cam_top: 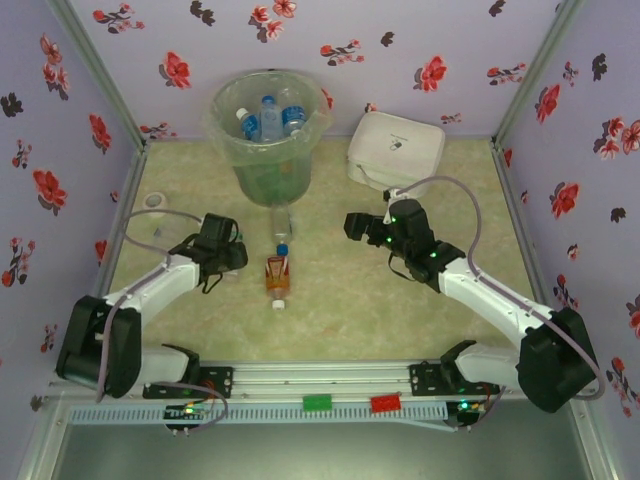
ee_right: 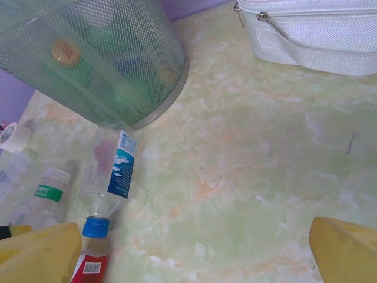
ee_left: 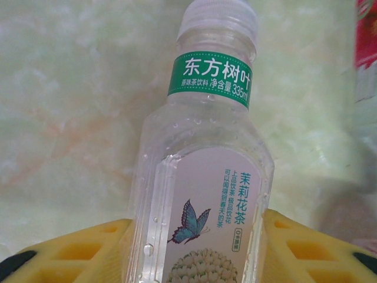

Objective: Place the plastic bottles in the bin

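Note:
My left gripper [ee_left: 197,239] is shut on a clear plastic bottle [ee_left: 203,171] with a green neck band and a butterfly label; the yellow fingers [ee_left: 76,250] press on both its sides. In the top view that gripper [cam_top: 230,255] is low over the table, left of the middle. The same bottle [ee_right: 48,191] lies at the left of the right wrist view. A clear bottle with a blue cap [cam_top: 281,232] and an amber bottle with a red label [cam_top: 277,278] lie in front of the bin [cam_top: 265,150], which holds several bottles. My right gripper [cam_top: 358,225] hangs open over bare table.
A white lidded box [cam_top: 395,150] stands at the back right, next to the bin. A roll of tape [cam_top: 153,200] lies at the far left. Flowered walls close in the table on three sides. Bare table lies under the right gripper [ee_right: 194,259].

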`<state>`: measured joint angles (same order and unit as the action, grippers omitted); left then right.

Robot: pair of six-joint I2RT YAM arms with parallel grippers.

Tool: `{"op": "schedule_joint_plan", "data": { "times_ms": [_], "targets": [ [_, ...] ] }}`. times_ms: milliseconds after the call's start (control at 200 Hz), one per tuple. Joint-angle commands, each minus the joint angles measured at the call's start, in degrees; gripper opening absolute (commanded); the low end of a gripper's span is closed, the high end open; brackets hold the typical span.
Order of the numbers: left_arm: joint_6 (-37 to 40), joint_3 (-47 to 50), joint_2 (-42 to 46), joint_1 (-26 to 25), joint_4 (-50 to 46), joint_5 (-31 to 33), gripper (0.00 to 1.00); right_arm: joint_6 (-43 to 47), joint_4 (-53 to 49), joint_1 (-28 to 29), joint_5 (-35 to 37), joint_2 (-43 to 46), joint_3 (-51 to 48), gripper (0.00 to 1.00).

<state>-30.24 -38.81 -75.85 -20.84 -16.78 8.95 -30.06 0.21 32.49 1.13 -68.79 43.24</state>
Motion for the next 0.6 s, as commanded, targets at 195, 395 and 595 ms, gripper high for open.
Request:
{"op": "schedule_joint_plan", "data": {
  "times_ms": [195,395,595],
  "targets": [
    [-0.9,-1.3,-6.3,0.4,0.7,-1.0,0.75,-0.1,1.7,-0.4,1.0,2.6,-1.7,1.0],
    [-0.9,-1.5,-7.6,0.4,0.7,-0.8,0.71,0.6,0.9,-0.5,0.9,2.6,-1.8,1.0],
    [-0.1,-1.7,-3.9,0.4,-0.1,1.8,0.45,0.9,0.0,-0.7,1.2,3.0,-2.1,1.0]
  ]
}}
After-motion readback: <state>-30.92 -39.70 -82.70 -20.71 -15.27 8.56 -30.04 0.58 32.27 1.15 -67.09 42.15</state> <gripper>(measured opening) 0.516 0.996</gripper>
